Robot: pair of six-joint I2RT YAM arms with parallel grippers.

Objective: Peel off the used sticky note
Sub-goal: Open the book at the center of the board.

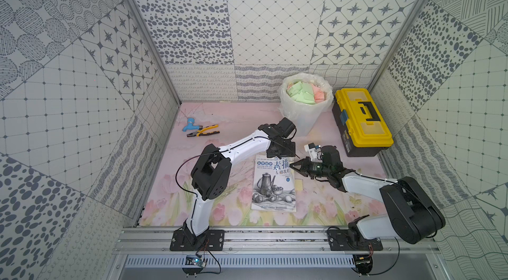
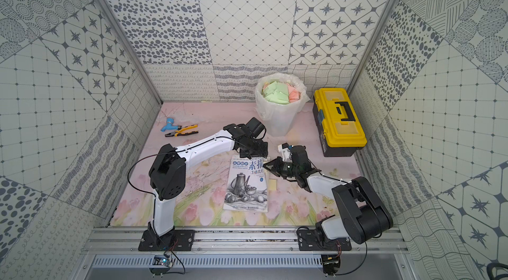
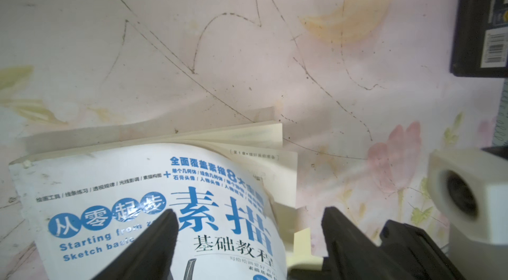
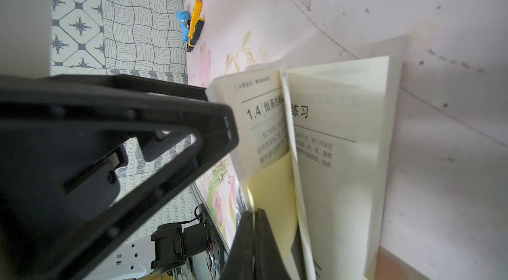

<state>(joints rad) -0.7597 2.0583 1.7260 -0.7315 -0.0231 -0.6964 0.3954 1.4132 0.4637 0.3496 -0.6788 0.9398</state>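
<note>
While hovering at the book (image 1: 275, 185) mid-frame, holds left gripper (image 3: 248, 210) open. Holds right gripper (image 4: 254, 214) closed at sticky note (image 4: 275, 196), grip unclear.

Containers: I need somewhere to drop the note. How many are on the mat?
2. An open bin, nearly full of notes, at the far edge; a shut yellow toolbox just to its right. None seems hidden.

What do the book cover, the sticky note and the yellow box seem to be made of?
The book cover: coated paper, apparently glossy; light glints on it and it curls up. The sticky note: thin matt paper, pale yellow, bending softly. The yellow box: hard moulded plastic, probably; smooth yellow lid, black base and handle.
</note>
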